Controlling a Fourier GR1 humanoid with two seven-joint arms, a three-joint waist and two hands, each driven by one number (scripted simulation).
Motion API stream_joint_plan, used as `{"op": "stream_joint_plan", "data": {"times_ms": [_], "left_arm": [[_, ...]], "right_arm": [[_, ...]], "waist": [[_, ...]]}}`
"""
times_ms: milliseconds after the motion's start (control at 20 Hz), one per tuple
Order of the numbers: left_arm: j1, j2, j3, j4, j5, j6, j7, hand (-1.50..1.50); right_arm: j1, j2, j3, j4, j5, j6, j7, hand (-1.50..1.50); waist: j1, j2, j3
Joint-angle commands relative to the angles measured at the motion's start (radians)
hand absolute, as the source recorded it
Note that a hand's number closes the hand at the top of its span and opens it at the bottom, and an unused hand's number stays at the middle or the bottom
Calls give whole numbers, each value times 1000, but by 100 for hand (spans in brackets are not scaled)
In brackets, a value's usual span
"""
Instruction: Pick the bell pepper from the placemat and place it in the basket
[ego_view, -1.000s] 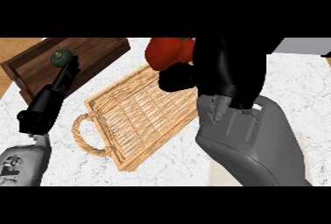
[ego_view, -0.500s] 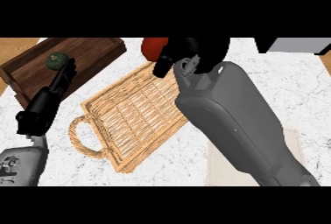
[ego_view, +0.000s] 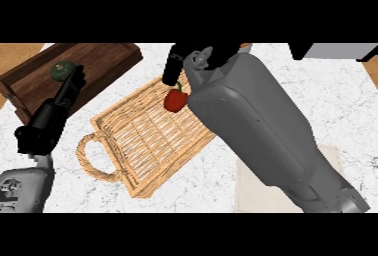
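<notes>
Since half a second ago the bell pepper (ego_view: 175, 100) has dropped out of the curl of the right hand (ego_view: 193, 59) and now shows over the woven floor of the basket (ego_view: 140, 145), clear of its rim. The hand's fingers (ego_view: 171, 70) look straightened and apart, pointing down at the pepper, with the tip just above the stem. Whether it still touches is too close to call. The pepper is well away from the placemat (ego_view: 252, 192), which sits under the right forearm.

So it looks like the release step. To do it well, the hand should probably stay spread and lift straight up, not sweep sideways, since the pepper is clear of the rim and a nudge could roll it out of place. Waiting until it settles on the weave before pulling the arm back seems smart too.

The left hand (ego_view: 46, 122) rests with fingers straight at the view's left, over the wooden board (ego_view: 103, 57) near a green vegetable (ego_view: 63, 70), and has no part in this
</notes>
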Motion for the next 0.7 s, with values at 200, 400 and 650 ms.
{"op": "stream_joint_plan", "data": {"times_ms": [200,400,650], "left_arm": [[-39,29,29,12,14,-16,45,0],[-5,17,29,12,-3,8,7,0],[38,-9,12,-5,-21,31,-6,0]], "right_arm": [[-131,13,-12,-9,-8,-159,244,-150],[-77,13,-121,-62,136,-323,189,-150],[-73,0,-212,-151,322,-403,211,-150]], "waist": [[-11,0,1],[-33,1,3],[-49,-7,3]]}}
